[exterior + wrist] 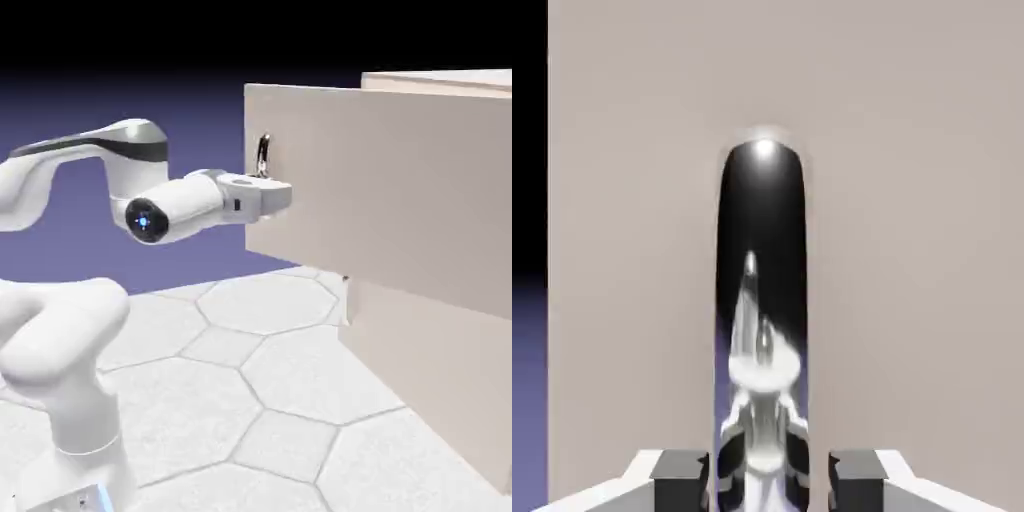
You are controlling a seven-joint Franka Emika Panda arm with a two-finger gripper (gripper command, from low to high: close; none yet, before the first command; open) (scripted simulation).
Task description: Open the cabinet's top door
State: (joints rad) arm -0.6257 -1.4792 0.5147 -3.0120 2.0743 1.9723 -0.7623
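Top door (385,190), out from cabinet body (425,375) at exterior view's right, and jaws (769,482) clenched on silver handle (762,210)! Looks like pulling stage, partway open; next, keep grip, draw wider along hinge arc.

The door (380,190) looks smooth, matt and wood-like or painted. Its handle (762,240) is glossy, mirror-like metal. The arm (185,205) looks like smooth white plastic with a soft sheen. Pale floor tiles (170,385) look stone-like and faintly mottled. The pincer's fingertips (680,480) are grey, smooth and matt.
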